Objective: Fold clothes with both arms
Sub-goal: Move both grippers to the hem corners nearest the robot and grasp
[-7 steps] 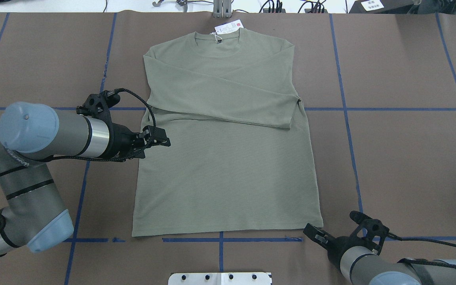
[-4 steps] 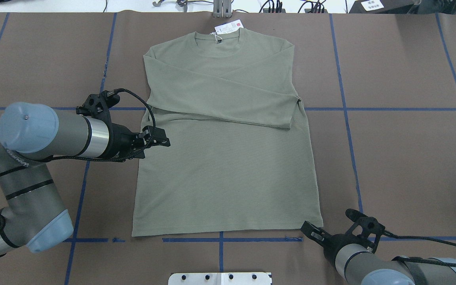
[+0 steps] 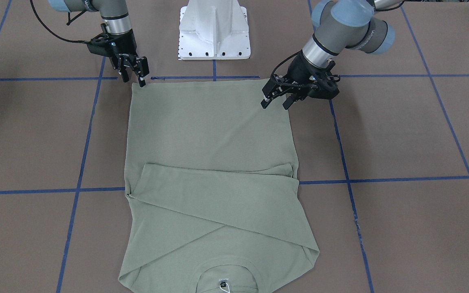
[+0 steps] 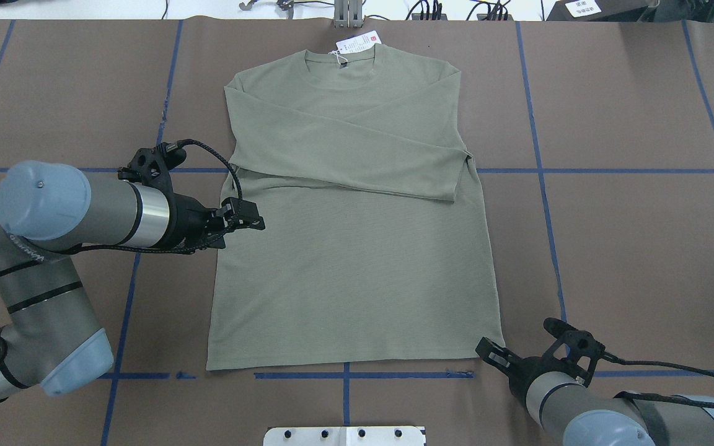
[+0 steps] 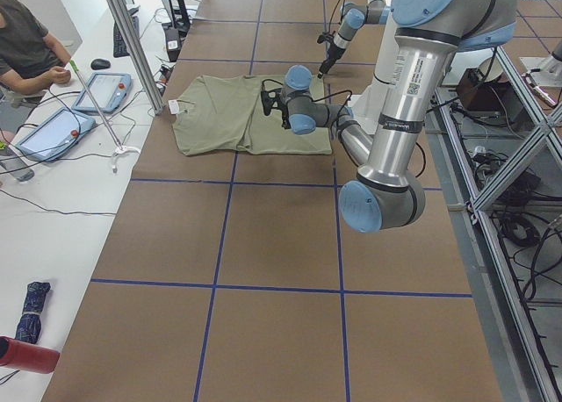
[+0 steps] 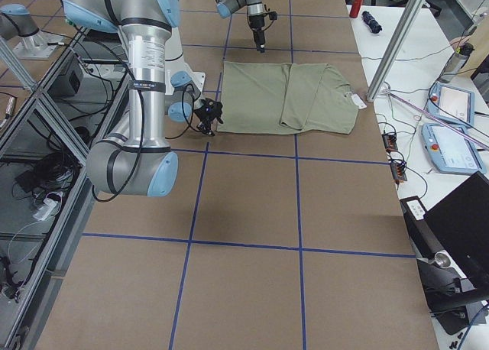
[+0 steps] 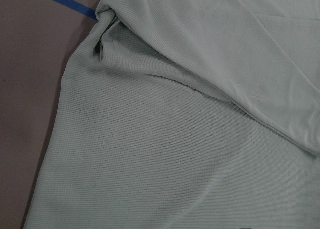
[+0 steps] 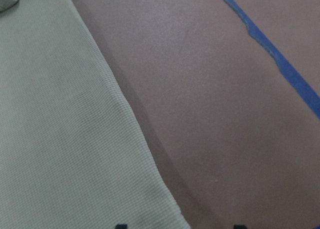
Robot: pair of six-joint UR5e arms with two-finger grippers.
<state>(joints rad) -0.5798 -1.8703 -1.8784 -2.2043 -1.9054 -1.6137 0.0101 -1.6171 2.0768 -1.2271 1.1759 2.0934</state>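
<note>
Two empty, spread end effectors are hovering by the shirt (image 4: 357, 260) lying flat on the desk (image 4: 642, 248), the left end effector (image 3: 275, 103) above its side, the right end effector (image 3: 133, 78) at a hem corner, likely lining up a fold.

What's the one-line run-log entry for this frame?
shirt: flat, sleeves folded across chest | left gripper: open, over shirt's side edge | right gripper: open, at hem corner | held: nothing
</note>
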